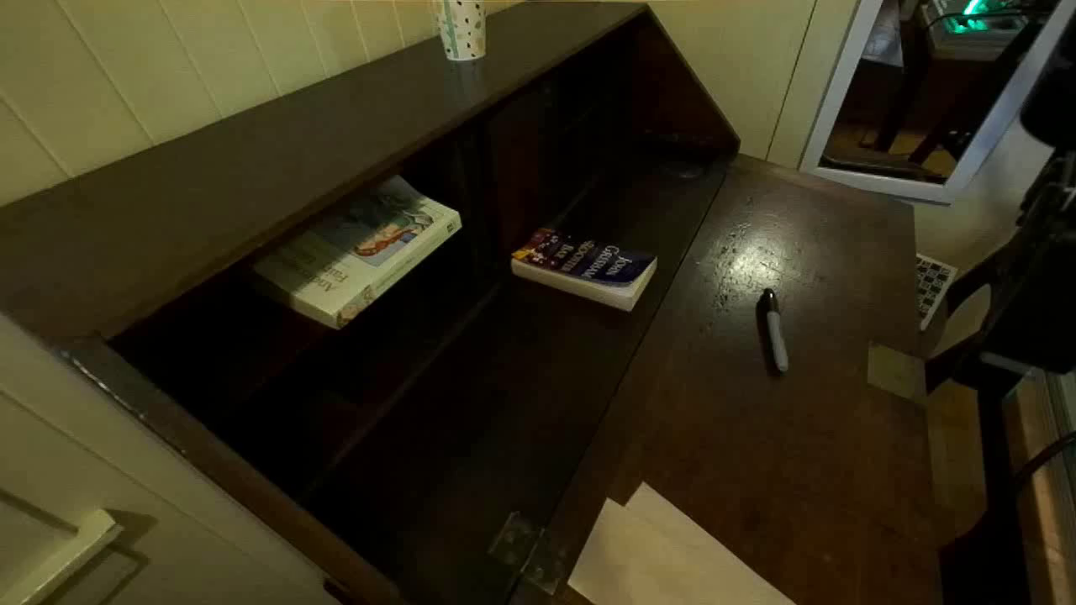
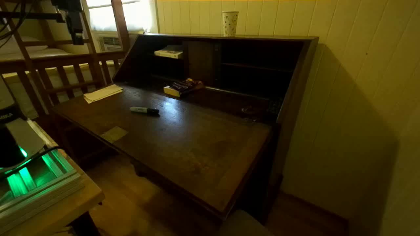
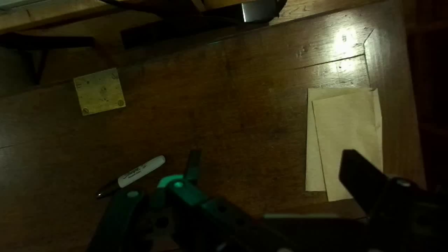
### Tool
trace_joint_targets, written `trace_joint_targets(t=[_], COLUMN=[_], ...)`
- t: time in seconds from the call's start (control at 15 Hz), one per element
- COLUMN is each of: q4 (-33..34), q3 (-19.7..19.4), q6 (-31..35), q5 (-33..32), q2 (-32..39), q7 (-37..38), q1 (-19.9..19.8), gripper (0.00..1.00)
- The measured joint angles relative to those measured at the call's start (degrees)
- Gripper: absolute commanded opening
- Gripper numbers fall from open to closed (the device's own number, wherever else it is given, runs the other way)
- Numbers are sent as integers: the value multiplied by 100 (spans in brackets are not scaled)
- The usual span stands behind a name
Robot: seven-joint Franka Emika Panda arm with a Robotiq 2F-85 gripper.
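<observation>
My gripper (image 3: 272,155) is open in the wrist view, its fingers far apart with nothing between them. The right finger (image 3: 360,180) overlaps the folded tan paper (image 3: 336,140) in that view. Left of the other finger lies a white-and-black marker (image 3: 141,170), flat on the desk. Both exterior views show this marker (image 1: 777,340) (image 2: 139,110) and the paper (image 1: 672,550) (image 2: 103,93) on the brown fold-down desktop (image 2: 183,147). High at the upper left of an exterior view hangs the dark gripper (image 2: 78,41), apart from the desk; its fingers are hard to tell there.
A dark-covered paperback (image 1: 584,265) (image 2: 183,87) lies at the inner part of the desk. Another pale book (image 1: 361,256) (image 2: 169,52) rests on a cubby shelf. A spotted cup (image 1: 462,29) (image 2: 229,23) stands on top. A brass plate (image 3: 99,91) is set near the desktop's front edge.
</observation>
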Motion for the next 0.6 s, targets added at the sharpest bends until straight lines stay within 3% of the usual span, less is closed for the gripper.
trace_joint_targets(t=[0.6], q4=[0], q3=[-3], q6=[11], q5=[-33], q2=[4], q7=[47], q1=[-22], gripper=[100])
